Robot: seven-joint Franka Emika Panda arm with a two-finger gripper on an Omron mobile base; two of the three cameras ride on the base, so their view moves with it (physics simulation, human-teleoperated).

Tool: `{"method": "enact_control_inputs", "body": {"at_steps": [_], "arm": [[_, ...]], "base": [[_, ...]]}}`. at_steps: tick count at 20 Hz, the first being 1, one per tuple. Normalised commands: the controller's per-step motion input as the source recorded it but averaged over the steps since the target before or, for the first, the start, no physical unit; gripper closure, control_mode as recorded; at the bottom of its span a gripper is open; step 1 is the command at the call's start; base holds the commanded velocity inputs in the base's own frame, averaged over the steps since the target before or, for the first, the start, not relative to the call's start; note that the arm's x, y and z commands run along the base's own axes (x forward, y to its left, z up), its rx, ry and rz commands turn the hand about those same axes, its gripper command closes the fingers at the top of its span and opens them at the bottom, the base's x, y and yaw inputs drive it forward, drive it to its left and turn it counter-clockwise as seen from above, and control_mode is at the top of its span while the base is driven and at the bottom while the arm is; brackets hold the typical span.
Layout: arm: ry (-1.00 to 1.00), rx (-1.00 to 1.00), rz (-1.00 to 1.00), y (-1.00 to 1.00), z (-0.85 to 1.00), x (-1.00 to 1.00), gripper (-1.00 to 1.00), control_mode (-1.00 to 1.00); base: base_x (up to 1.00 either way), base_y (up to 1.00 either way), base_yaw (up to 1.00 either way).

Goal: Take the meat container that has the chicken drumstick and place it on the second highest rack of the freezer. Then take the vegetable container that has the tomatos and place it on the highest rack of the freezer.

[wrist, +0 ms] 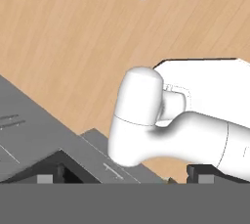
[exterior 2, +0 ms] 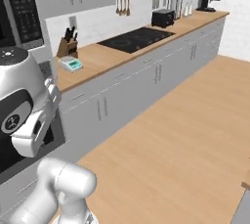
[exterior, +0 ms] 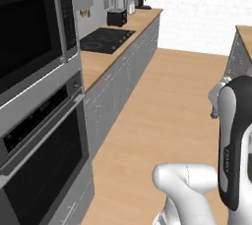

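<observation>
You cannot see the freezer, the drumstick box or the tomato box from here, so I cannot tell you where they are; it looks like nothing is done yet and both boxes are left to move. The gripper (wrist: 127,179) has its jaws wide apart with nothing in them, and it points down at the wood floor (wrist: 73,47) just beside the ovens (exterior: 34,121). Past the ovens the counter (exterior 2: 105,59) runs along the wall with a black stove top (exterior 2: 136,38) set in it.
</observation>
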Motion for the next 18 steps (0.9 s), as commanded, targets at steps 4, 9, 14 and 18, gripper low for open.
{"method": "enact_control_inputs", "body": {"at_steps": [4,9,14,18], "arm": [[0.0,0.0,0.0,0.0,0.0,0.0,-1.0,1.0],[0.0,0.0,0.0,0.0,0.0,0.0,-1.0,1.0],[0.0,0.0,0.0,0.0,0.0,0.0,-1.0,1.0],[0.0,0.0,0.0,0.0,0.0,0.0,-1.0,1.0]], "base": [[1.0,-0.04,-0.17],[1.0,0.14,-0.04],[1.0,-0.1,0.15],[0.91,-0.35,0.64]]}}
